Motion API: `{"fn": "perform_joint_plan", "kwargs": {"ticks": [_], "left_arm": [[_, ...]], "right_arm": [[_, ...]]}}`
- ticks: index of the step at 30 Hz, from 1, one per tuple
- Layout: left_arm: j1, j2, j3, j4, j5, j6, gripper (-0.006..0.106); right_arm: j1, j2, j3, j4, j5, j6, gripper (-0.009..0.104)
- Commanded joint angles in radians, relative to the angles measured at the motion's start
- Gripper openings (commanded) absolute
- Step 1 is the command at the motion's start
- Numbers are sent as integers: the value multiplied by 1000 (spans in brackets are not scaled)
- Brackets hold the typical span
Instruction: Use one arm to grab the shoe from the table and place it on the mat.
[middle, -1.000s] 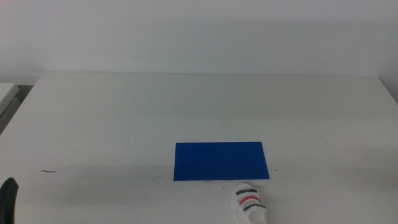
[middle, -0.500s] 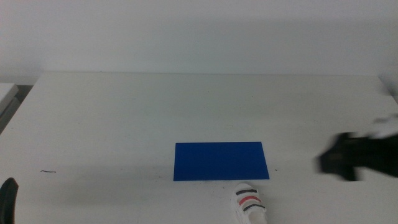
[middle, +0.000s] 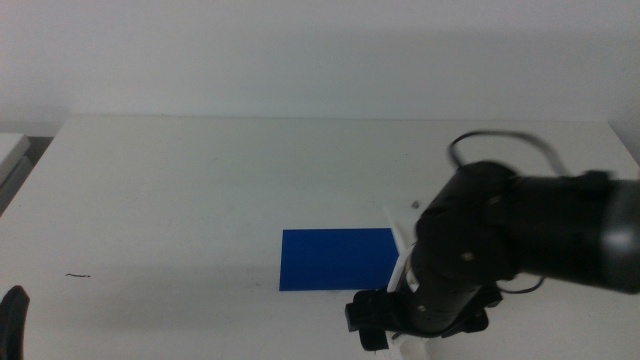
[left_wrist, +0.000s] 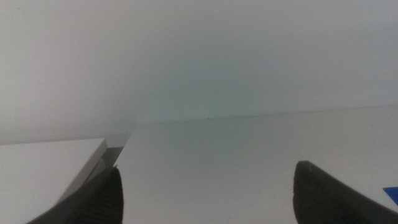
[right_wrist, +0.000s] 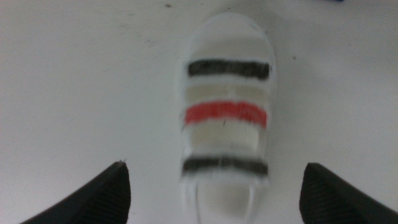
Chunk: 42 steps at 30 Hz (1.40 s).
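The shoe (right_wrist: 227, 112), white with one red strap between two dark ones, lies on the table (middle: 200, 180) just in front of the blue mat (middle: 330, 258). My right arm (middle: 520, 235) reaches in from the right. Its gripper (right_wrist: 216, 166) hangs open directly above the shoe, with one jaw on either side and neither touching it. In the middle view the arm hides the shoe and the mat's right end. My left gripper (left_wrist: 208, 174) is open and empty and waits at the table's front left (middle: 12, 320).
A small dark mark (middle: 78, 275) lies on the table at the left. The table's left edge, with a gap and another white surface (left_wrist: 50, 162) beyond it, shows in the left wrist view. A corner of the mat (left_wrist: 392, 190) shows there too.
My right arm has swept in from the right and now stands over the shoe, covering it and the mat's right end. The shoe, the mat and the left gripper have not moved.
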Motion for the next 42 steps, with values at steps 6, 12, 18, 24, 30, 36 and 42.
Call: {"fn": "perform_joint_plan", "kwargs": {"ticks": [6,12,18,24,30,36,42], "left_arm": [[0,5,0,-4,-13,-1,94],[0,5,0,-4,-13,-1,94],[0,5,0,-4,-13,-1,94],[0,5,0,-4,-13,-1,94],[0,5,0,-4,-13,-1,94],[0,5,0,-4,-13,-1,94],[0,5,0,-4,-13,-1,94]], "right_arm": [[4,97,-11,-76,-45,29,77],[4,135,-11,-66,-80,29,62],[4,124,-16,-64,-1,29,22],[20,78,-199,-86,212,-57,11],[-106,181,-442,-64,283,-179,11],[-162,362,-663,-63,313,-213,11],[-162,458,-764,24,310,-369,11]]}}
